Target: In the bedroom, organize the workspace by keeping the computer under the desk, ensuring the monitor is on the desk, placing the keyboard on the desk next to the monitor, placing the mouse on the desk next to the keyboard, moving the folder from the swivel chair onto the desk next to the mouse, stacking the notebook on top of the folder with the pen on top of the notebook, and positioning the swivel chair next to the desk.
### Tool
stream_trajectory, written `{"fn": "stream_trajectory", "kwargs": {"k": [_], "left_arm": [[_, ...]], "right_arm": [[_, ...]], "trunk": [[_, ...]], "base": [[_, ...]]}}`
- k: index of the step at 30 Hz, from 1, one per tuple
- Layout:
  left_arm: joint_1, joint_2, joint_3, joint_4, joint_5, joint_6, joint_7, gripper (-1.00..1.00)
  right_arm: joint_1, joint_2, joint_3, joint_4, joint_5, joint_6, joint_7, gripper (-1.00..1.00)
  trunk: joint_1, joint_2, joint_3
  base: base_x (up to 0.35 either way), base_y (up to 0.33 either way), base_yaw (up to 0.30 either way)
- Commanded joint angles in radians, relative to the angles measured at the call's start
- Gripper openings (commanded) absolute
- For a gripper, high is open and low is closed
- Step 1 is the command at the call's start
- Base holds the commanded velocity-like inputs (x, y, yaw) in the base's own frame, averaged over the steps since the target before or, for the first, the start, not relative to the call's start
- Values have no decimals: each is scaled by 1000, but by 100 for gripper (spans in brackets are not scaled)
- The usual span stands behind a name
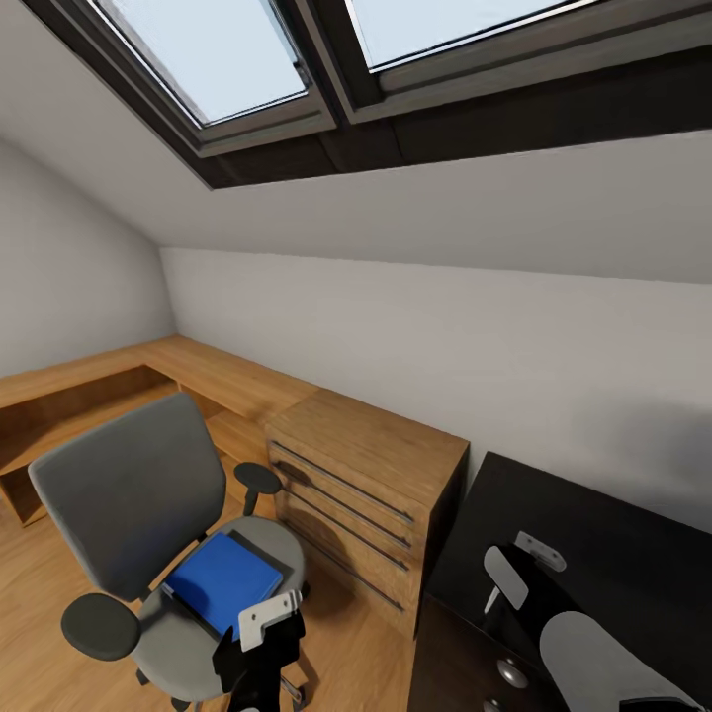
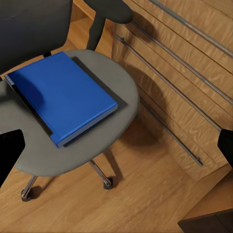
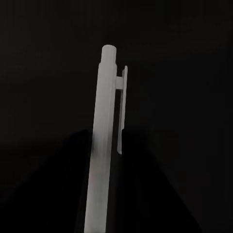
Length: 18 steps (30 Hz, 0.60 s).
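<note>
One folder [image 2: 63,97] lies on the swivel chair [image 1: 129,485]; finger state unclear, possibly pinching the pen [image 3: 103,145].

Pale daylight enters through the skylights [image 1: 247,59] overhead, leaving the white walls evenly lit and the head view bright, with straight lines bowing toward its edges as under a wide lens. Soft shadows fall beneath the swivel chair [image 2: 73,141] onto the wooden floor [image 2: 145,194] and across the wooden cabinet [image 1: 366,485]. The right wrist view is almost black, and the pen [image 3: 104,141] there looks slightly soft.
</note>
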Motion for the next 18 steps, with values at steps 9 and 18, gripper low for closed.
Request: {"fn": "stream_trajectory", "kwargs": {"k": [9, 18], "left_arm": [[-1, 0, -2, -2, 1, 9, 6, 100], [-1, -1, -2, -2, 2, 9, 6, 100]], "right_arm": [[0, 2, 7, -3, -2, 3, -7, -100], [0, 3, 8, -2, -2, 3, -7, -100]], "trunk": [[27, -50, -23], [62, -113, -52]], "base": [[0, 0, 0], [0, 0, 0]]}}
